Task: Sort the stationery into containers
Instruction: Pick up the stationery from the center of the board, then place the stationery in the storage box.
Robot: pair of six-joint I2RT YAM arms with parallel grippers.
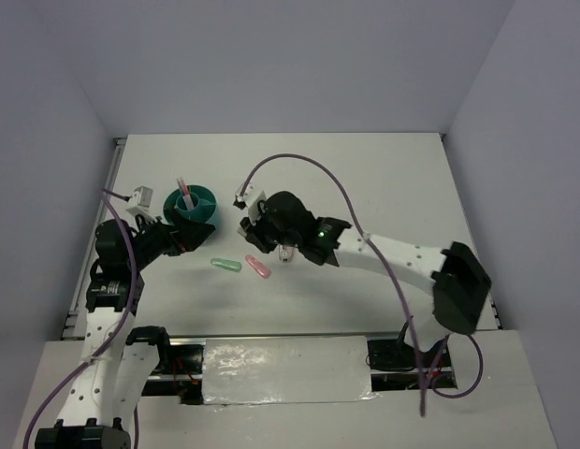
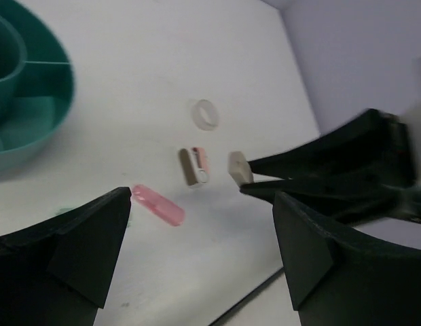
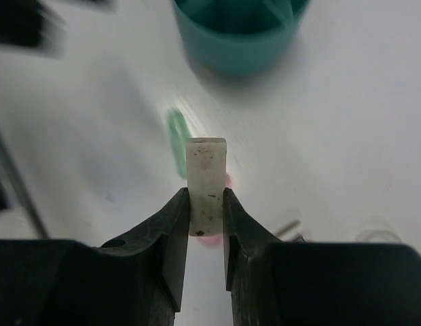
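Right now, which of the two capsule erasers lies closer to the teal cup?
The mint-green eraser; the pink eraser lies beside it, farther from the teal cup.

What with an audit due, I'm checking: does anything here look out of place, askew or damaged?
Nothing is spilled or broken. The one oddity is the white block pinched in the right end effector: it carries dark specks, like dirt. The green eraser and pink eraser lie loose on the table, not sorted yet.
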